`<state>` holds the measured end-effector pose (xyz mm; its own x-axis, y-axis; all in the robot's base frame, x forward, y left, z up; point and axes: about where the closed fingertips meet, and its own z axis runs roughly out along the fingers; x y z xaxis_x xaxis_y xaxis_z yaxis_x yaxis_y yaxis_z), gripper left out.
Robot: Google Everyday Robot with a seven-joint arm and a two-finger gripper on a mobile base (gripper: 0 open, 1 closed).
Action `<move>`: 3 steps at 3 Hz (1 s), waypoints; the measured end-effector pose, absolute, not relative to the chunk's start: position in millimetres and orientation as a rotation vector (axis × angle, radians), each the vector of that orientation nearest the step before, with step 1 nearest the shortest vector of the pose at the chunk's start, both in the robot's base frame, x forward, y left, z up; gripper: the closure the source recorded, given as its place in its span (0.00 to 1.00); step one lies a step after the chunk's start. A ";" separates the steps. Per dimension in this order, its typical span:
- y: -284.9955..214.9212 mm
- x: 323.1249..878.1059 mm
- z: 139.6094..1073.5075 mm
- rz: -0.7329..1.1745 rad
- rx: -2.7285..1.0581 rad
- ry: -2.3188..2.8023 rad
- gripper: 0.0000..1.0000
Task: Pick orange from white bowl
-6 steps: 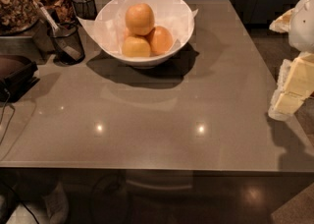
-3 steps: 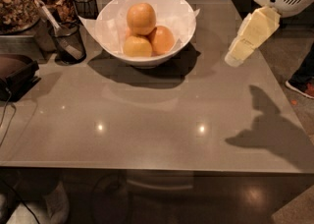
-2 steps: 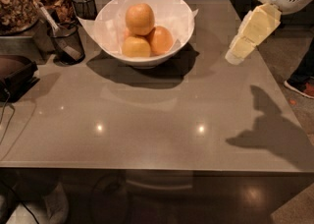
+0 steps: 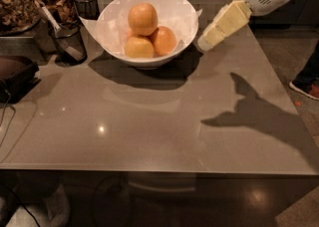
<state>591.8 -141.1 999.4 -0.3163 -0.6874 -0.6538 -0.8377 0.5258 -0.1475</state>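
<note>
The white bowl (image 4: 112,24) stands at the back of the grey table, lined with white paper whose corners poke over the rim. Three fruits are piled in it. The orange (image 4: 143,18) is the large light orange-yellow one on top. A deeper reddish-orange fruit (image 4: 164,40) lies lower right and a smaller yellower fruit (image 4: 138,47) lower left. My gripper (image 4: 203,44), cream-coloured on a white arm, reaches in from the upper right. Its tip hangs just outside the bowl's right rim, above the table, apart from the fruit.
A black wire-mesh cup (image 4: 69,42) with a utensil stands left of the bowl, another (image 4: 87,5) behind it. Snack containers (image 4: 20,2) and a dark object (image 4: 15,74) crowd the left edge. A person's shoe (image 4: 305,89) is on the floor at the right.
My gripper came in from the right edge of the table, went toward the back, and has moved left to the bowl's right rim. The bowl and fruits have not moved.
</note>
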 end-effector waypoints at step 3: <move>-104.4 636.1 1009.0 0.396 -1.224 1.956 0.00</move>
<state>636.1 -104.4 1009.0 -0.2327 -0.6197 -0.7495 -0.8623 0.4879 -0.1356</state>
